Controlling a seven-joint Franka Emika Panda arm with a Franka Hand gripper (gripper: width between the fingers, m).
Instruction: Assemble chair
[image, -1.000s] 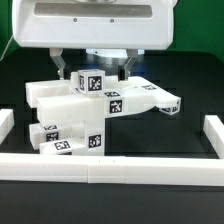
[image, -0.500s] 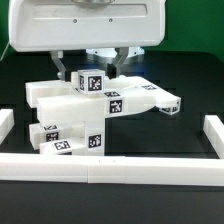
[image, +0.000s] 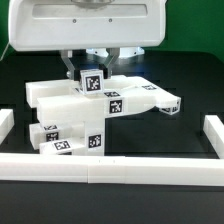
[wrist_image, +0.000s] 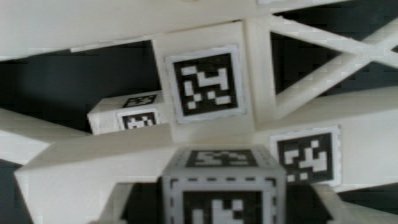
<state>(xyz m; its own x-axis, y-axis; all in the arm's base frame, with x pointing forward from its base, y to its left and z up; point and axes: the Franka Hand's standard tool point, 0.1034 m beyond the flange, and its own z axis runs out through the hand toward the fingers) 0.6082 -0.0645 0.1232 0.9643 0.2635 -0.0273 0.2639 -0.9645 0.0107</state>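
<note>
You see the gripper (image: 90, 67), open 1 second ago, now clamps the cube (image: 92, 82) at 12 o'clock on the chair (image: 55, 100), so seating it probably comes next.

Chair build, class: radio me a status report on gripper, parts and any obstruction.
Gripper shut on tagged cube. Cube sits atop the stacked chair parts. Rail stands apart; nothing seen in the way.
</note>
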